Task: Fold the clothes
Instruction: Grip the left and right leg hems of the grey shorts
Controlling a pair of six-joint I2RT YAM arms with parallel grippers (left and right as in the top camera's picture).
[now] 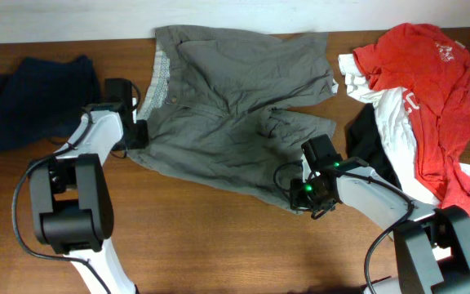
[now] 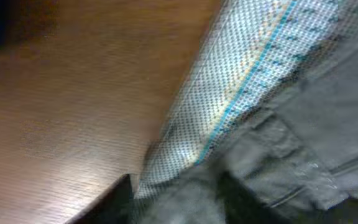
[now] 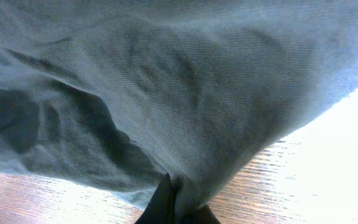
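The work surface is a brown wood-grain table (image 1: 219, 245) filling most of the overhead view, bounded along the top of the frame by a pale band (image 1: 72, 20), wall or floor undetermined, with a bright reflection (image 3: 334, 155) on the wood at lower right of the right wrist view.

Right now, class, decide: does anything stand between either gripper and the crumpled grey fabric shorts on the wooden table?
Nothing visible does. The right gripper pinches the grey fabric shorts at one leg's edge. The left gripper sits against their patterned waistband, though its grip is unclear.
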